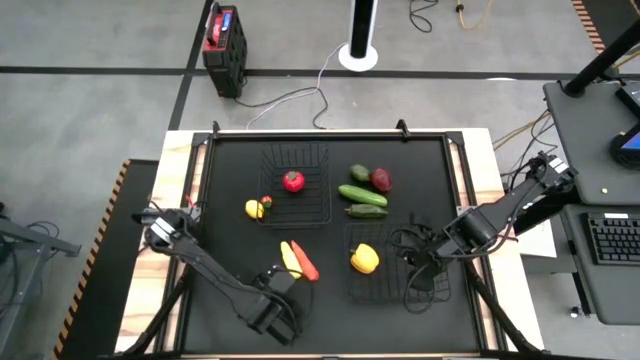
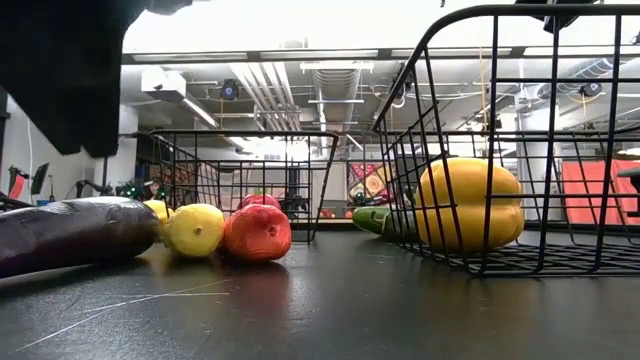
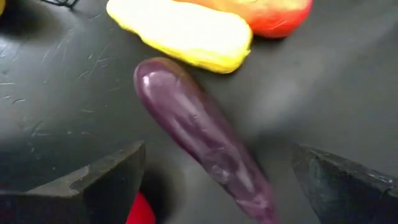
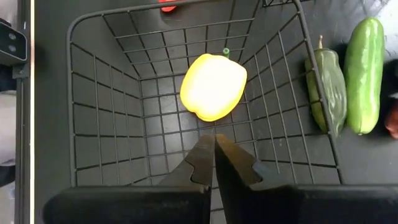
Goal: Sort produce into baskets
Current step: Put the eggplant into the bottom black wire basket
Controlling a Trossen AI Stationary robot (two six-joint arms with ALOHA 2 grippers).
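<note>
1. Your left gripper (image 3: 214, 177) stands wide open, low over the mat (image 1: 230, 200) near its front edge, one finger on each side of the eggplant (image 3: 202, 134). It holds nothing.
2. The eggplant lies flat on the mat between those fingers. Just beyond its far end lie a yellow corn (image 3: 180, 31) and an orange-red piece (image 3: 273, 14), side by side.
3. Your right gripper (image 4: 214, 155) is shut and empty, poised over the near basket (image 4: 112, 93).
4. That basket holds one yellow pepper (image 4: 213, 86). Just outside its wall lie a green pepper (image 4: 328, 87) and a cucumber (image 4: 364, 73), side by side.
5. The far basket (image 1: 296, 185) holds a tomato (image 1: 293, 181). A lemon (image 1: 254, 209) and a small red piece (image 1: 266, 201) lie just outside its left wall.
6. An avocado (image 1: 360, 173) and a dark red piece (image 1: 381, 179) lie on the mat behind the cucumber.
</note>
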